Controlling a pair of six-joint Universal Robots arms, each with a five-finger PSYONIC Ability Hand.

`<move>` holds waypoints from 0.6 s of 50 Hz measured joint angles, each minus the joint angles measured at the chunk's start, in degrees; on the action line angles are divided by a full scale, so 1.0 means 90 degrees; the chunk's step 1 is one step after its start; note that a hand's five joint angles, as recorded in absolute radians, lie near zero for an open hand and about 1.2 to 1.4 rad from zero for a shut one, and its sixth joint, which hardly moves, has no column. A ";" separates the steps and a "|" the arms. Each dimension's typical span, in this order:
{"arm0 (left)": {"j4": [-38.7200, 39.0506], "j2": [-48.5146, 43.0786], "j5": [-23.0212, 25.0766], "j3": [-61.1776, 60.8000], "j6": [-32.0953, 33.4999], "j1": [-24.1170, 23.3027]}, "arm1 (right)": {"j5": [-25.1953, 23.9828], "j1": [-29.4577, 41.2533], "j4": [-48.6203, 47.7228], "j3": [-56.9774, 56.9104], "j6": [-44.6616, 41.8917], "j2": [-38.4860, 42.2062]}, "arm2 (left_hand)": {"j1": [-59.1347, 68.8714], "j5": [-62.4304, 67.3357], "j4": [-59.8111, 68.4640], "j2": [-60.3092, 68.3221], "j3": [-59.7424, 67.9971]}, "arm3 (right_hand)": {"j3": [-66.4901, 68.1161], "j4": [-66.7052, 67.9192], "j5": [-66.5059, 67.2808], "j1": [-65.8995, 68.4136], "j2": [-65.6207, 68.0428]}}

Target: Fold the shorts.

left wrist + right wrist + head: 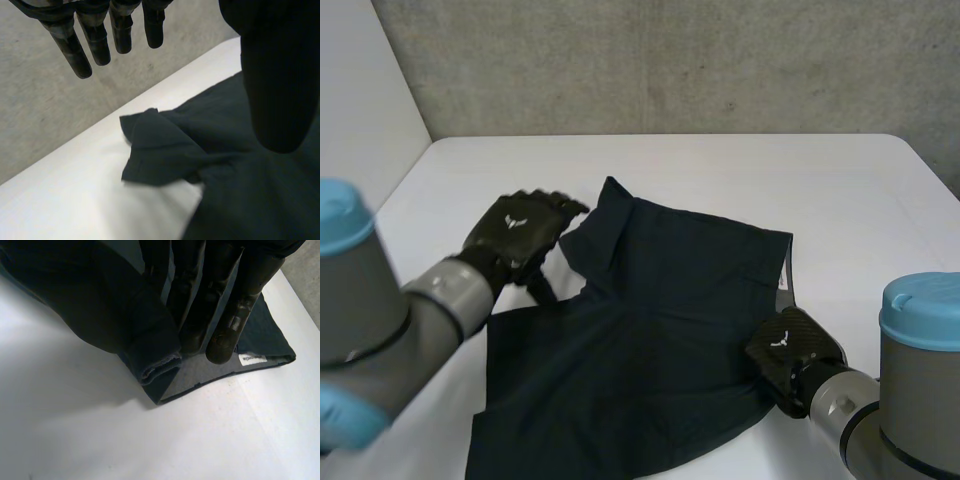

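1. The shorts (660,330), dark navy, lie spread over the middle of the white table (840,190), reaching from about mid-table to its near edge.
2. Their far-left part is a loose, rumpled flap (155,150) folded over itself, with bare table just beside it.
3. Along the right edge, the grey inside of the band shows, with a small white label (251,358) on it.
4. The right hand (790,350) is at the near-right corner of the shorts, on that right edge.
5. In the right wrist view, a fold of the cloth with a rolled hem is caught between the thumb and the straight fingers (235,315), so this hand is gripping the shorts.
6. The left hand (520,232) is at the far-left side of the shorts, just beside the rumpled flap.
7. In the left wrist view, its fingers (95,45) are held straight and apart from the thumb (277,90), with the cloth lying below them. The hand is open and holds nothing.
8. Its fingertips do not touch the flap.
9. The left arm (380,330) comes in from the near left and the right arm (910,390) from the near right.
10. A grey concrete wall (670,60) stands behind the far edge of the table.
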 measured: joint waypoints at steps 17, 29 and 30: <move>-0.0699 -0.3803 0.1036 0.4059 0.0042 0.0261 | -0.0246 -0.0222 -0.0222 0.0231 0.0128 0.0014 | 0.1638 0.1472 0.1547 0.1558 0.1483 | 0.0001 -0.0001 0.0000 0.0038 0.0000; -0.0826 -0.4624 0.0793 0.4963 0.1085 0.0234 | -0.0239 -0.0388 -0.0284 0.0323 0.0126 0.0009 | 0.6027 0.5879 0.6037 0.6131 0.5918 | 0.0001 -0.0001 0.0000 0.0038 0.0000; -0.0825 -0.4626 0.0680 0.4950 0.1220 0.0220 | -0.0238 -0.0414 -0.0296 0.0326 0.0124 0.0009 | 0.6024 0.5952 0.6198 0.6256 0.6010 | 0.0001 -0.0001 0.0000 0.0038 0.0000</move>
